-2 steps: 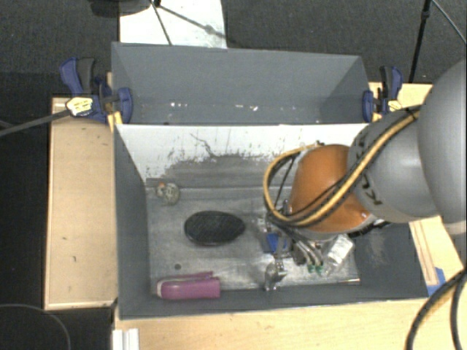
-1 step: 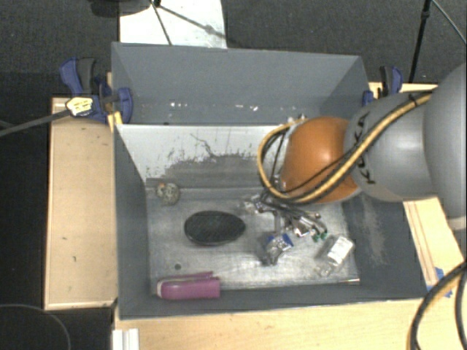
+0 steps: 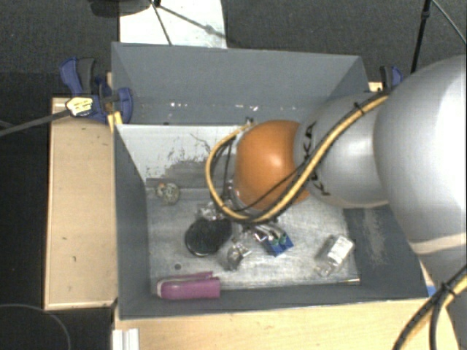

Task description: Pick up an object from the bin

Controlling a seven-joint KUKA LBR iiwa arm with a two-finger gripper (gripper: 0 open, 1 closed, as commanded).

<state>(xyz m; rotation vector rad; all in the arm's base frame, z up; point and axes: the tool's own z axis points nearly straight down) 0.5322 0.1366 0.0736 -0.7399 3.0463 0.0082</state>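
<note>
Hanging low over the bin floor with the gripper (image 3: 235, 233), largely tucked beneath the orange cover (image 3: 266, 165). Not managing to tell whether open or closed from this angle, and not seeing anything held. Sitting just beside a black disc (image 3: 205, 237) toward the view's left and a blue piece (image 3: 276, 244) toward the view's right, perhaps touching the disc, though not telling for sure. Lying farther out, well apart: a purple bar (image 3: 190, 289) along the front wall, a clear block (image 3: 334, 252) to the right, a small round thing (image 3: 169, 192) at the back left. Judging the step in hand as the approach to a grasp, with nothing lifted yet. Calling next for settling squarely over the disc or the blue piece, closing firmly, then rising straight up while keeping clear of the walls of the bin (image 3: 135, 217).
</note>
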